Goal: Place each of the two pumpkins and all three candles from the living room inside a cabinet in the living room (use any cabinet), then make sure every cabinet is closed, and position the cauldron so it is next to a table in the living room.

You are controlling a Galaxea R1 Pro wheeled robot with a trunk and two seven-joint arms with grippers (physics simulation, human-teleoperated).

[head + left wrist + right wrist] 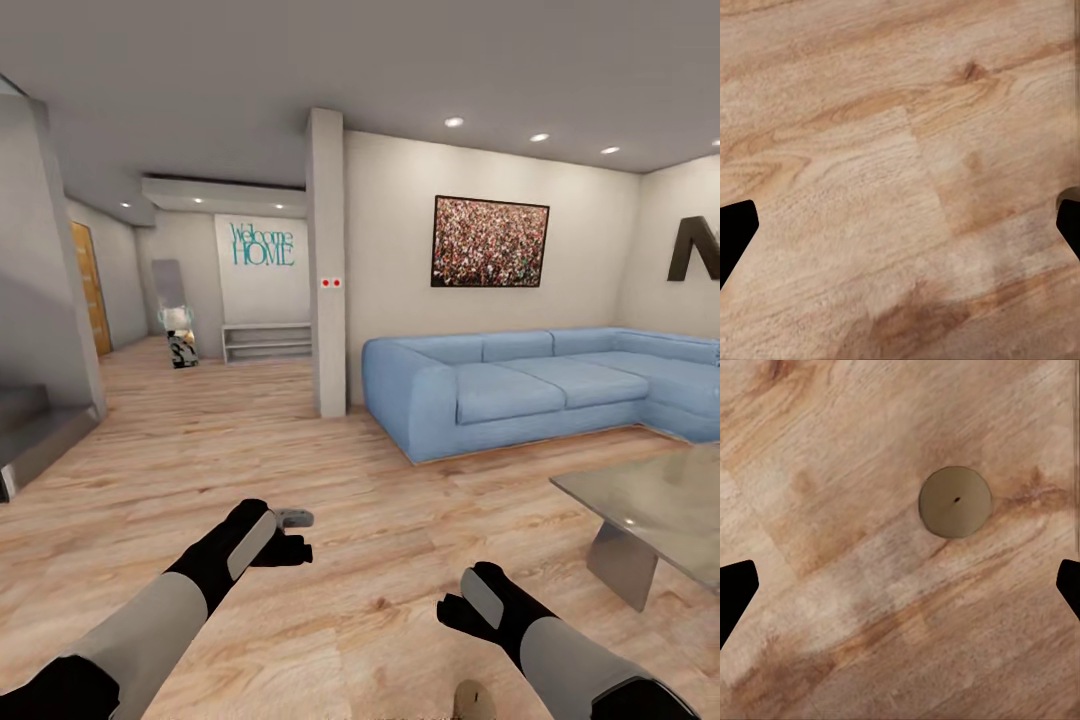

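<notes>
A tan round candle (pixel 955 501) stands upright on the wood floor, seen from above with its wick in the middle. It also shows at the bottom of the head view as a candle (pixel 473 697) just below my right gripper (pixel 452 612). That right gripper (pixel 900 589) is open and hangs over the floor, with the candle off to one side of the gap. My left gripper (pixel 290 545) is open too, and in its wrist view the left gripper (pixel 900 232) has bare floor between the fingers. The glass-topped table (pixel 650 500) stands at the right. Pumpkins, cabinet and cauldron are out of view.
A blue corner sofa (pixel 520 385) runs along the back wall behind the table. A white pillar (pixel 326 260) stands mid-room, with pale open shelves (pixel 267 342) in the hallway beyond. Grey steps (pixel 35 430) rise at the left. Wood floor spreads ahead.
</notes>
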